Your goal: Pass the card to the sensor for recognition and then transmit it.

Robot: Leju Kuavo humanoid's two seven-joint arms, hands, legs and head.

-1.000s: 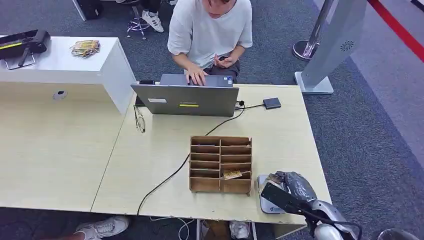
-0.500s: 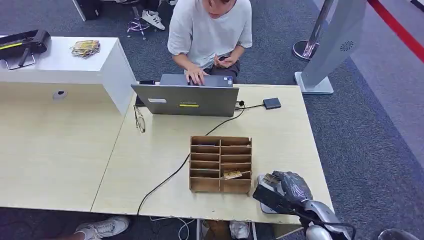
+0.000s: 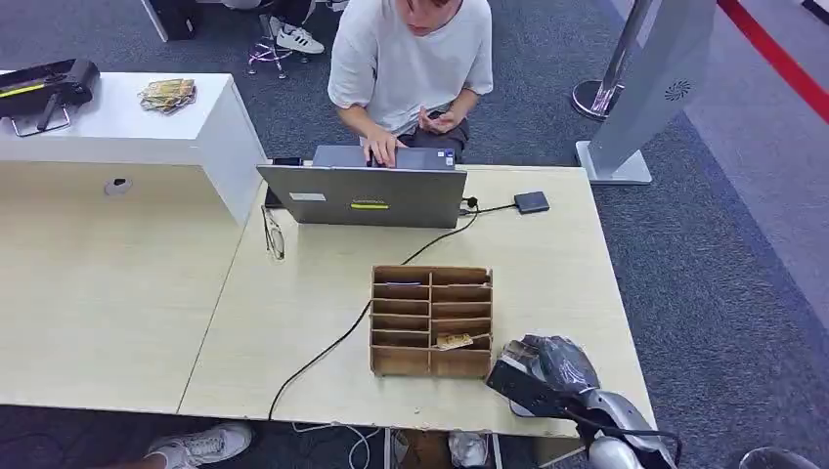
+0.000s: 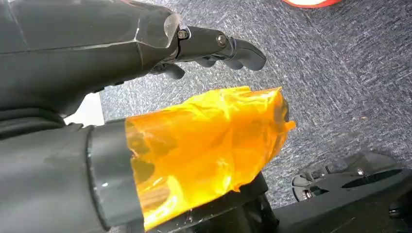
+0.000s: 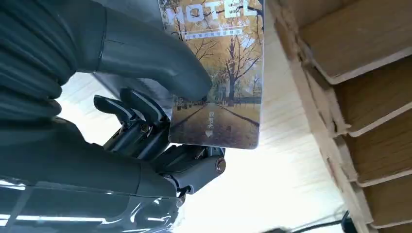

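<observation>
One card point(image 5: 218, 73) is what you are holding: the right hand's point(image 3: 552, 363) thumb presses its printed face while the darker fingers point(image 5: 141, 121) back it from behind, so it is pinched, not cupped. Its long axis runs across the fingers, with a long edge facing the wooden slot rack point(image 3: 431, 320), which stands just beside the hand. In the head view your right hand is at the near right corner of the table point(image 3: 293, 293), over the small grey sensor pad point(image 3: 520, 403), which it largely hides. Judge the reader as lying under the card, with the hand already down at it, so the coming move is likely back off the pad. Your left hand point(image 4: 214, 48) hangs over carpet, fingers loosely curled, holding nothing, and is far less well placed.
</observation>
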